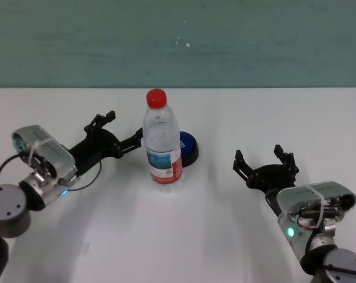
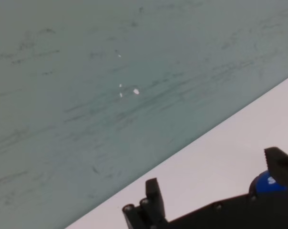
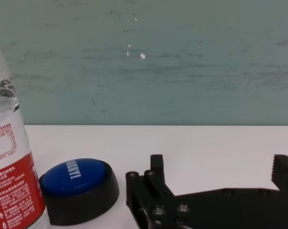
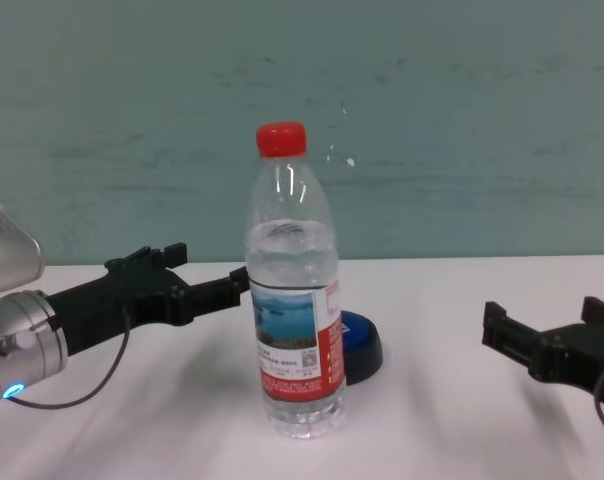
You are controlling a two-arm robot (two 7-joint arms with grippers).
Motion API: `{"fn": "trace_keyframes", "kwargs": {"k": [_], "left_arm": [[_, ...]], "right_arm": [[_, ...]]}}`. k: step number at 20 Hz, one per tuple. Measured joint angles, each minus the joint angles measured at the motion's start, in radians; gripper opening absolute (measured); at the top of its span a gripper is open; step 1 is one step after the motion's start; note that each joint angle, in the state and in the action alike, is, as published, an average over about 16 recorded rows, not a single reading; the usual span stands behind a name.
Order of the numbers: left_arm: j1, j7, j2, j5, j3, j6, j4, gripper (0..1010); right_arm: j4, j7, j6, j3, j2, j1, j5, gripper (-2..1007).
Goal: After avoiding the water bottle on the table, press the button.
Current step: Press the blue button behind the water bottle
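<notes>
The water bottle, clear with a red cap, stands upright mid-table. Just behind it, to its right, sits the blue-topped button, partly hidden by the bottle. My left gripper reaches in from the left and is open. One finger runs behind the bottle toward the button. In the left wrist view that fingertip stands right by the button's blue top; contact cannot be judged. My right gripper is open at the right, well apart from the bottle and button.
A teal wall runs along the table's far edge. Bare white tabletop lies in front of the bottle and between it and the right gripper.
</notes>
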Motion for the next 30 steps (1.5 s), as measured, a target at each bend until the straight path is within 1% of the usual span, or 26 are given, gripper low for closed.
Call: {"fn": "trace_keyframes", "kwargs": {"k": [10, 18, 30], "left_arm": [[-0.012, 0.009, -0.010, 0.012, 0.011, -0.002, 0.028, 1000], [-0.026, 0.015, -0.014, 0.025, 0.015, -0.012, 0.057, 1000], [-0.053, 0.029, -0.026, 0.051, 0.020, -0.025, 0.086, 1000]], "right_arm": [[0.000, 0.000, 0.000, 0.000, 0.000, 0.000, 0.000, 1004], [0.000, 0.000, 0.000, 0.000, 0.000, 0.000, 0.000, 1004], [0.000, 0.000, 0.000, 0.000, 0.000, 0.000, 0.000, 1004]]}}
